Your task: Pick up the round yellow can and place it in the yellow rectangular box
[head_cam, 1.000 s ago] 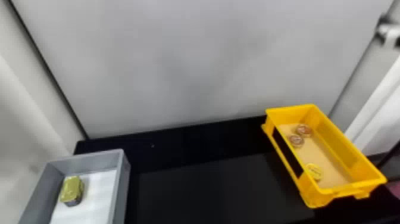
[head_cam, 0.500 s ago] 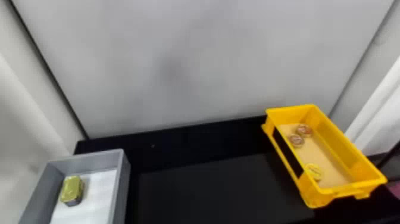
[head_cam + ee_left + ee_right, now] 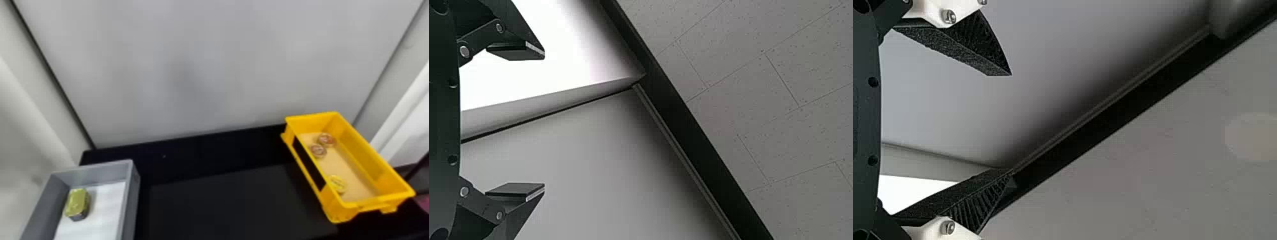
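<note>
1. Clearly, the round yellow can (image 3: pixel 337 183) lies inside the yellow rectangular box (image 3: pixel 359 150), toward its near end and close to its left wall; whether it touches that wall, I cannot tell.
2. Two reddish-brown round cans (image 3: pixel 326 139) (image 3: pixel 318 151) sit in the far part of the same box, one just beside the other, the right one a little farther off. Under all three cans is a flat beige base (image 3: pixel 352 182).
3. The box stands at the right of the black table (image 3: pixel 239 204), set at a slant.
4. At the near left is a gray box (image 3: pixel 131 198) with a white sheet (image 3: pixel 102 207) in its bottom. A rectangular can (image 3: pixel 77 203) with a gold top and darker sides is in it, toward the left wall.
5. Behind the table rises a broad gray panel (image 3: pixel 207 63).
6. The left gripper (image 3: pixel 545 120) is spread wide in its wrist view, with nothing between its fingers. Beyond it are a dark strip (image 3: pixel 689 135) and a speckled, tiled surface (image 3: pixel 789 100).
7. The right gripper (image 3: pixel 1011 125) is also wide and empty in its own wrist view, facing pale surfaces and a slanting dark bar (image 3: pixel 1153 100).
</note>
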Controlling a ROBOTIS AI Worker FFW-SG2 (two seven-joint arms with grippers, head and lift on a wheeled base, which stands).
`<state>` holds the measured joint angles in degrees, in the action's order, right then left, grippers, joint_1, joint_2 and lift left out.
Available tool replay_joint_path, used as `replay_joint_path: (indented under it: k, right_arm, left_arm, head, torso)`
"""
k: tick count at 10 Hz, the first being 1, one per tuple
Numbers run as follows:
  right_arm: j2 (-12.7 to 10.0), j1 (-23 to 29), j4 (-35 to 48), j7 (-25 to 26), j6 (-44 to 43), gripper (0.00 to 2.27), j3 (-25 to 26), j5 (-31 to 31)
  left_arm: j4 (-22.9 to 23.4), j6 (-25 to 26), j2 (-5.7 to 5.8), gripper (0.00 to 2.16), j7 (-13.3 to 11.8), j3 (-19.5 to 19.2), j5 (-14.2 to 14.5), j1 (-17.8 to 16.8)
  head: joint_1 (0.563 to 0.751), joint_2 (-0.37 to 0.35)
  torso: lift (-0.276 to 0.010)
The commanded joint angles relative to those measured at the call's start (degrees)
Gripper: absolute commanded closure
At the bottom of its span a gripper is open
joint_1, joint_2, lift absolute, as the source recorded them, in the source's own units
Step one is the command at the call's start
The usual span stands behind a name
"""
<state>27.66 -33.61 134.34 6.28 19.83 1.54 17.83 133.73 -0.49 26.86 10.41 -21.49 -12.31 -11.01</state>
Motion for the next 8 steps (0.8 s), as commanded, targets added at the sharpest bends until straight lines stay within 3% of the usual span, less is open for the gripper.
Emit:
replay_joint_path:
  k: [1,8]
  right_arm:
    - [0.82,-1.89,0.04,0.13,-0.39,0.11,-1.45,-0.07]
    - [0.82,-1.63,-0.31,0.22,-0.92,0.12,-1.54,-0.07]
  left_arm:
    - [0.04,-0.12,0.23,0.31,0.14,-0.32,0.00,0.02]
    - [0.22,-0.12,0.31,0.31,0.23,-0.32,0.00,0.20]
  head:
    - [0.740,0.018]
    - [0.740,0.018]
  torso:
    - [0.000]
    - [0.000]
